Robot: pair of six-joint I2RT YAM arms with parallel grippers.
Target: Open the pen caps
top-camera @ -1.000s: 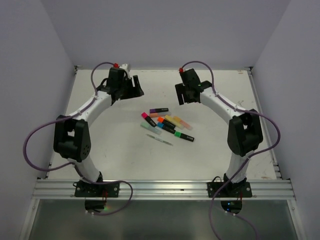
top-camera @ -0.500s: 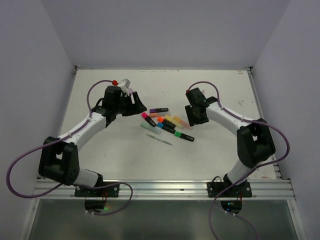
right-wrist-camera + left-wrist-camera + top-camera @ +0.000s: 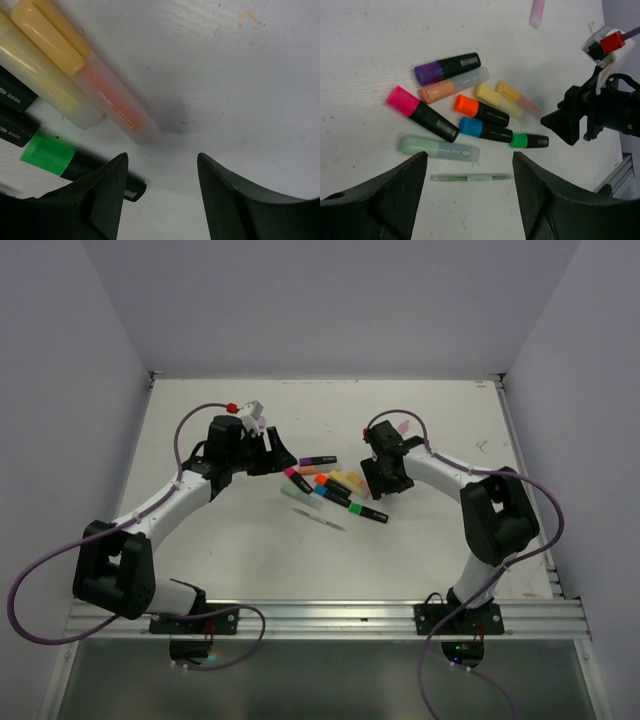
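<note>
From above we see the left fingers hanging over the white surface just left of a cluster of highlighters. The right fingers sit low at the cluster's right edge, near the green cap. In the left wrist view the two fingers stand wide apart and hold nothing, with only the surface and the pens showing beyond them. The purple cap lies farthest off and the pink cap lies to the left. The orange cap and the blue cap lie side by side in the middle, with the green cap to the right. Each cap is seated on its black barrel. Pastel pens lie among them, and a thin stick lies nearest us, just apart from the rest. In the right wrist view the fingers are likewise spread wide and empty, close over the surface. The green cap shows at the lower left, and a translucent orange pen points toward the gap between the fingers.
</note>
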